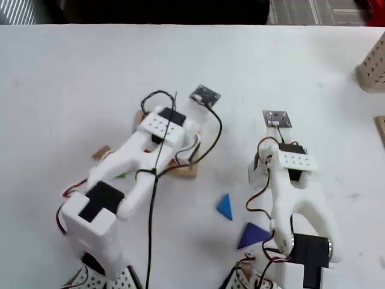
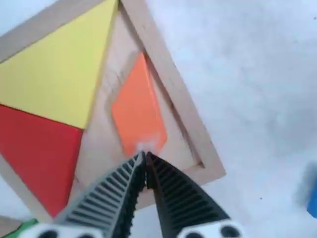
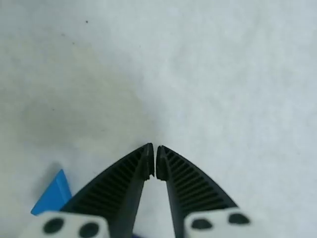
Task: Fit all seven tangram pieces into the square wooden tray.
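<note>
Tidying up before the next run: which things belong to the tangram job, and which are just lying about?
Job: tray, yellow piece, red piece, orange piece, green piece, blue triangle, purple triangle.
Lying about: perforated block at the table edge.

Blue triangle (image 1: pixel 224 206), purple triangle (image 1: pixel 252 235) on table (image 1: pixel 72 72) beside tray (image 2: pixel 166 79)

White tabletop (image 1: pixel 72 66) is recorded across most of the high view, evenly lit, with no hard shadows. Beyond its far edge a dark band (image 1: pixel 168 11) is seen, with pale grey flooring (image 1: pixel 319 11) toward the right. A perforated beige block (image 1: pixel 373 66) is noted at the tabletop's right edge
</note>
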You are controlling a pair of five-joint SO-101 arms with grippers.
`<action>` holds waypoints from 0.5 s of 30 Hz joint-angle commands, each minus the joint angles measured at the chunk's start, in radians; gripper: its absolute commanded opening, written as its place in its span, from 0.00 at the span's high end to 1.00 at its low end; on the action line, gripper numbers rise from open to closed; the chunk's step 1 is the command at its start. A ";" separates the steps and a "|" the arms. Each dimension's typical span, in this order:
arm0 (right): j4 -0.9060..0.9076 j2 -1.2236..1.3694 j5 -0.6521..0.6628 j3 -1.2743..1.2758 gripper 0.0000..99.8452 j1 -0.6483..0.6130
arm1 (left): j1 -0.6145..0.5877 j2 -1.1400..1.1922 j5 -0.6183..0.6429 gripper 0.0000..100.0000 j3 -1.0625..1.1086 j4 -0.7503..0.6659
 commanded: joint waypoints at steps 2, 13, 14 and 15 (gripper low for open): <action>-0.012 -0.036 0.014 -0.003 0.98 -0.012 | 0.018 -0.021 -0.012 0.98 -0.023 0.005; -0.012 -0.036 0.014 -0.003 0.98 -0.012 | 0.087 -0.222 -0.011 0.98 0.273 -0.221; -0.012 -0.036 0.014 -0.003 0.98 -0.012 | 0.077 -0.222 -0.011 0.98 0.275 -0.242; -0.012 -0.036 0.014 -0.003 0.98 -0.012 | 0.068 -0.223 -0.006 0.98 0.275 -0.265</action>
